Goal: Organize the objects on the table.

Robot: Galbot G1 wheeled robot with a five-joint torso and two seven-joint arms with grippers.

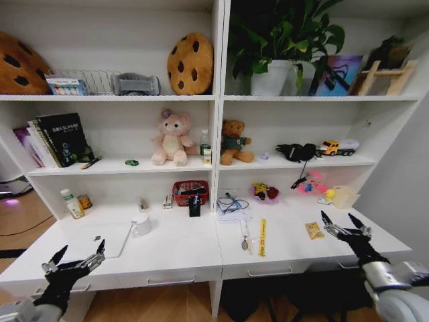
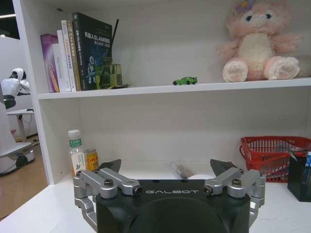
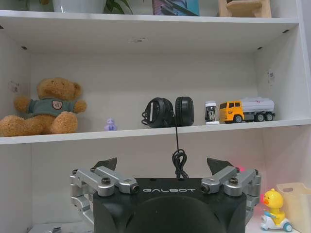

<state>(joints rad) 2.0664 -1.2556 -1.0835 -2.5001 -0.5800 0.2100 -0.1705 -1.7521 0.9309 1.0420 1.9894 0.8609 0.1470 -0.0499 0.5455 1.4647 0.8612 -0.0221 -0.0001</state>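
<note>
Left claw (image 1: 75,258) and right claw (image 1: 346,223) hover spread wide and empty over the near edge of the desk (image 1: 181,251). Beyond the left claw lies the laptop (image 1: 100,239); farther, above on the shelf, the green toy car (image 2: 185,80).

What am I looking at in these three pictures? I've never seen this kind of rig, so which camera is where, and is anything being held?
This is a two-armed robot facing a white desk with shelves above it. The wide picture comes from its head, looking down. There the left claw hangs over the desk's near left edge and the right claw over its right end. Both are open and hold nothing.

The other two pictures come from cameras on the wrists, each looking out past its own claw: the left claw and the right claw.

On the desk lie a silver laptop, a red basket, a white mug and a yellow strip. A green toy car sits on a shelf.
</note>
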